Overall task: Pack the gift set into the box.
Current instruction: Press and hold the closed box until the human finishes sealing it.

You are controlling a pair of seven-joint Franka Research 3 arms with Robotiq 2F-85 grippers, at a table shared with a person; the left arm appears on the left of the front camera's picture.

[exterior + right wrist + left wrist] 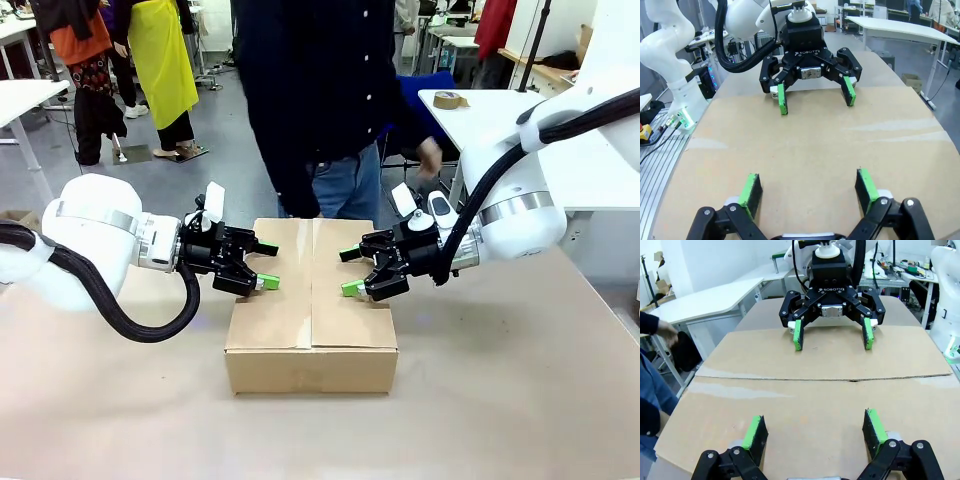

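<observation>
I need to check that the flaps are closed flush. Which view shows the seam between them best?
The left wrist view: the seam crosses the whole box top, sharply. The front view shows it foreshortened; the right wrist view shows it only faintly.

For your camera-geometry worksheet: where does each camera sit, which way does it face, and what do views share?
Front: between the arms, facing the person; left end effector and right end effector over the box.
Left wrist: looks across the box at the right end effector.
Right wrist: faces the left end effector.
Shared: box, both end effectors.
</observation>
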